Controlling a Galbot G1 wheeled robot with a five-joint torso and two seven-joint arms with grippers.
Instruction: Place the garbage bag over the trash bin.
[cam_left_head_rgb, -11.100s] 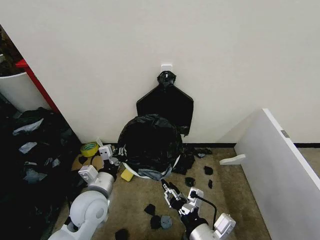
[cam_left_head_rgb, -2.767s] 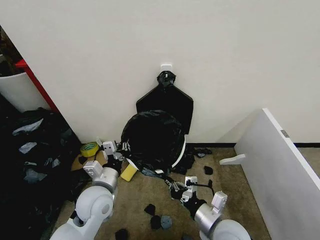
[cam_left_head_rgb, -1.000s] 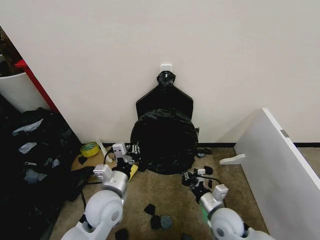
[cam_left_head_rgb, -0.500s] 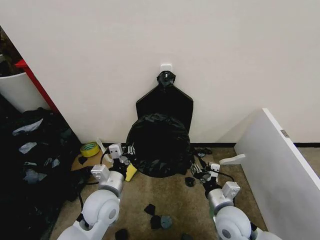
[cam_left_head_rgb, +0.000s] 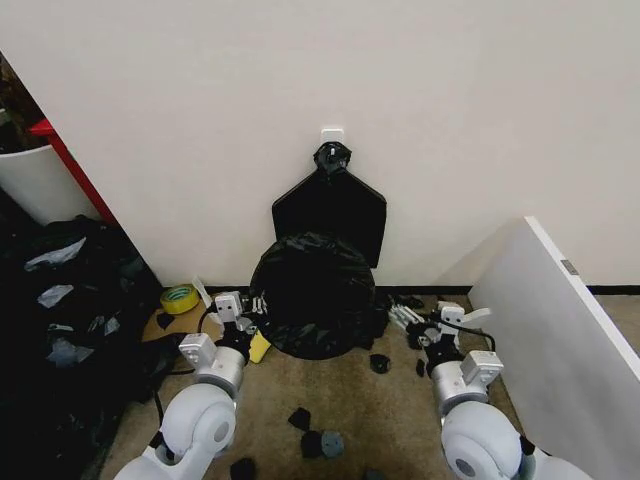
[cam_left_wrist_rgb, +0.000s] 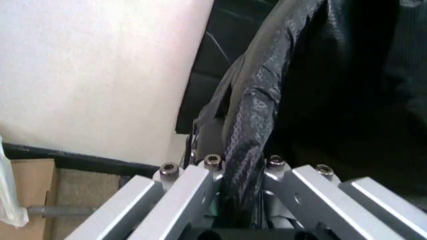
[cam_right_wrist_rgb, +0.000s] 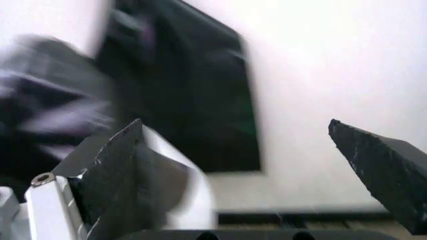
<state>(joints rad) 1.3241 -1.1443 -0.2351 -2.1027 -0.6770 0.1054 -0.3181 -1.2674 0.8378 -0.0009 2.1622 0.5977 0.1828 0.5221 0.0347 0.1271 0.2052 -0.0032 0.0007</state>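
Since earlier, the right gripper (cam_left_head_rgb: 408, 318) swings off the garbage bag (cam_left_head_rgb: 312, 296), jaws spread wide beside it. The left gripper (cam_left_head_rgb: 255, 303) pinches its edge; tugging one-sided could peel it off the bin.

The garbage bag (cam_left_head_rgb: 312, 296) drapes over the trash bin so fully that in the head view no white wall of it can be made out. In the left wrist view the left gripper (cam_left_wrist_rgb: 241, 172) is cut off by the picture's edge. The right wrist view is motion-blurred, so the dark shapes beside the right gripper (cam_right_wrist_rgb: 247, 165) cannot be told apart.
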